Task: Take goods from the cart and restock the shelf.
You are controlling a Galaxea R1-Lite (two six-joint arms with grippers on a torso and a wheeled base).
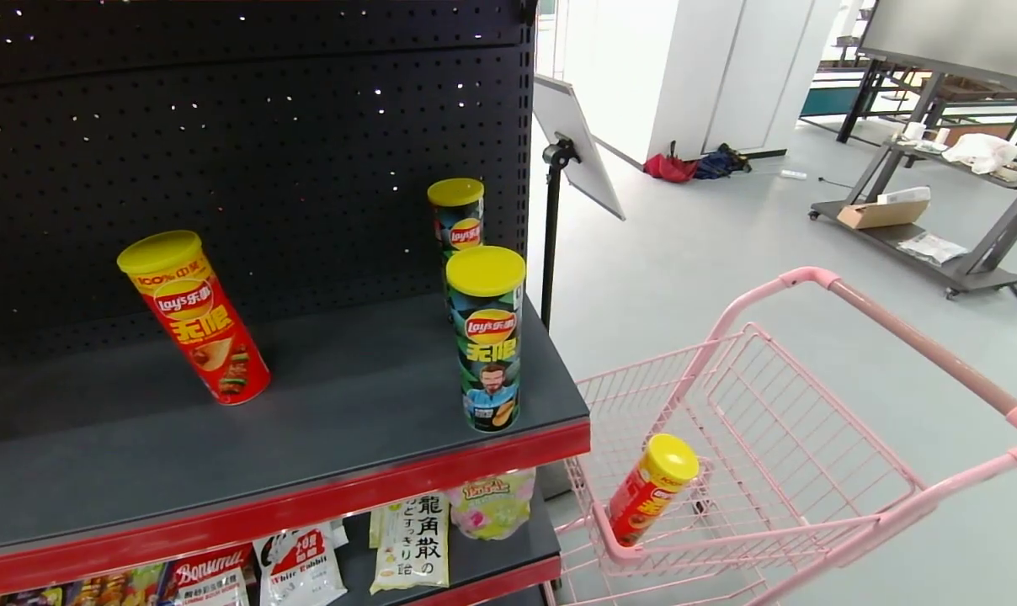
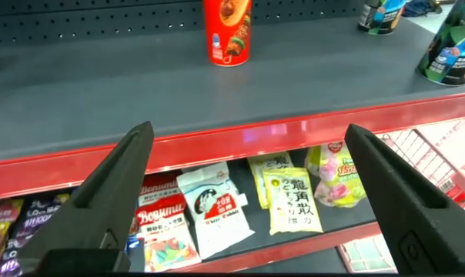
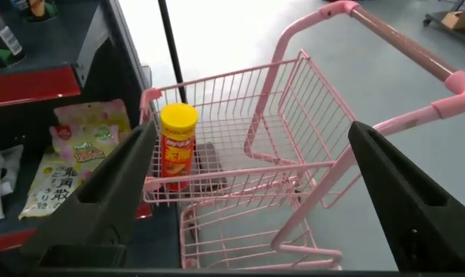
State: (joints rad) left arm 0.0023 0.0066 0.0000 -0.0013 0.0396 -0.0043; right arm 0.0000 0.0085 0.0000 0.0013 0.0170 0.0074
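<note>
Red crisp can (image 3: 177, 146): one, in pink cart (image 3: 309, 100) corner, just ahead of right fingers (image 3: 109, 185), which are spread wide, empty, likely lined up for pickup. Left fingers (image 2: 109, 192): wide apart, empty, facing shelf (image 2: 217, 92) edge; stocked cans (image 2: 227, 31) beyond

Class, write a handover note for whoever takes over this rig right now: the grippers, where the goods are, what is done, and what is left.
Left gripper: open, empty, in front of the shelf's red edge.
Right gripper: open, empty, above the cart.
On the shelf: a red can at the left, a green can at the front right edge, and a second green can behind it by the back panel.
Done: three cans shelved.
Left: the last red can is in the cart's corner by the shelf. Pick it up and shelve it.
</note>
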